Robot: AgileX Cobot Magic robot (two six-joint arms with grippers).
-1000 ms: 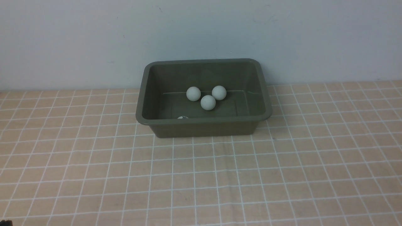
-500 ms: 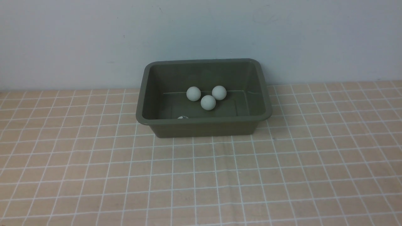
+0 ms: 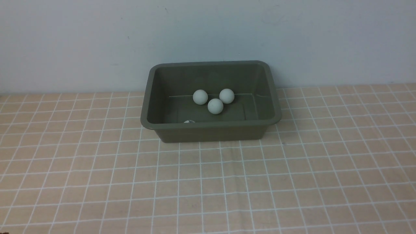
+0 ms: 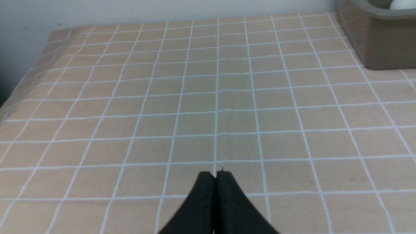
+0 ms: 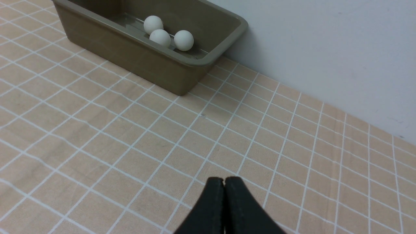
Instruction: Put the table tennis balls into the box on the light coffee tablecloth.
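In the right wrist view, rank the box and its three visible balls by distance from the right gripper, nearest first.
1. Box, at its near corner.
2. Rightmost ball and front ball: too close to call.
3. Leftmost ball, deepest in the box.

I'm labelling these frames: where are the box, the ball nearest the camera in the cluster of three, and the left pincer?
box [image 3: 211,132]: front view, near outer wall.
nearest cluster ball [image 3: 215,106]: front view, its centre.
left pincer [image 4: 215,177]: left wrist view, the shut tips.
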